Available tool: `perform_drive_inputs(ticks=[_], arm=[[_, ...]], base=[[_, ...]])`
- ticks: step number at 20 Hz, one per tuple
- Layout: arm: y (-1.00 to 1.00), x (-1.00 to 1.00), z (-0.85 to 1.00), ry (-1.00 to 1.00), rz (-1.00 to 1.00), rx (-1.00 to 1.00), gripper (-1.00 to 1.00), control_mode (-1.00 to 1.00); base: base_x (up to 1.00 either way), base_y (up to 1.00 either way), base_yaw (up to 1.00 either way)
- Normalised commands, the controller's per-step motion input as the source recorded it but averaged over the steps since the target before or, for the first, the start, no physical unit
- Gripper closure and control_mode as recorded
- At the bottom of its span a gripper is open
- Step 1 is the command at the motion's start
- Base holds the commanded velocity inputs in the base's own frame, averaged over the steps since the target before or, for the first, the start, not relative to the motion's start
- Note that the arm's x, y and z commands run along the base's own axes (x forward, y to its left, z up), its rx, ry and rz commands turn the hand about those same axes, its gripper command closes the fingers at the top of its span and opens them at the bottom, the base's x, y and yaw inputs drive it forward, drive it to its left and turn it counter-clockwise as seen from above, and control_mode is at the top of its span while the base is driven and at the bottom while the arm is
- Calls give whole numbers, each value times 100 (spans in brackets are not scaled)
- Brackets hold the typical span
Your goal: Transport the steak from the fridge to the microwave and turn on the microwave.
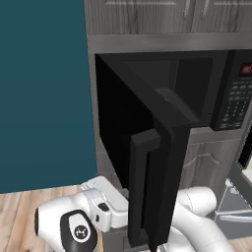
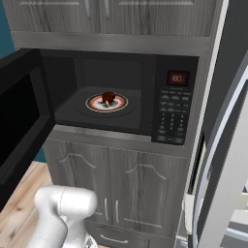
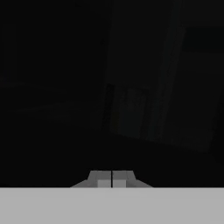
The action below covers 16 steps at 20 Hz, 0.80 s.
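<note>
Steak (image 2: 108, 98), a dark reddish-brown lump, sat on the orange-rimmed plate (image 2: 121, 106) inside the open black microwave (image 2: 177, 101); the gripper (image 3: 112, 178) was closed, empty. Swing the door (image 1: 147, 162) fully shut before pressing the keypad.

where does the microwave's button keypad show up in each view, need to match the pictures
Left base view: the black microwave's button keypad sits at the right edge, right of the swung-open dark glass door.
Right base view: the keypad is right of centre, beside the open cavity.
Hand view: too dark to make it out.
Shared landmark: the small red digital display just above the keypad.
</note>
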Motion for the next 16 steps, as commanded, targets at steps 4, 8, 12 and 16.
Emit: perform_drive_inputs(ticks=[4,8,12,16], arm=[[-30,4,0,0,0,0,100,-100],[-30,11,0,0,0,0,100,-100],[-32,14,0,0,-1,0,100,-100],[-29,9,0,0,-2,0,100,-100]], base=[[0,0,0],[0,0,0],[0,0,0],[0,0,0]])
